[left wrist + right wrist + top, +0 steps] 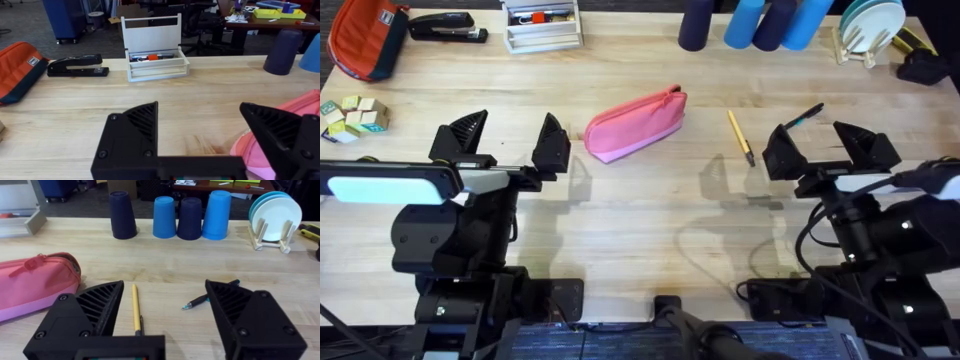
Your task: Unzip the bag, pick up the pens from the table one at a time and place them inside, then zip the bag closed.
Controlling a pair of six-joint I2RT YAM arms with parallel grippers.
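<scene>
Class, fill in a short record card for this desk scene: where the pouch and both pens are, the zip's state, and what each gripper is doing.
bag: pink pouch lying on the table, mid-table, zipped shut
yellow pen: on the table, right of the bag
dark pen: on the table, right of the yellow pen
left gripper: open, empty, left of the bag
right gripper: open, empty, near the pens
pens in bag: none yet

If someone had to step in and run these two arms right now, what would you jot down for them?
Left gripper: open, holding nothing, just left of the pink bag.
Right gripper: open, holding nothing, near both pens.
Bag lies on the table, zipper apparently shut.
Yellow pen and dark pen lie on the table right of the bag.
Done: nothing visible.
Left: unzip, load both pens singly, zip closed.
</scene>
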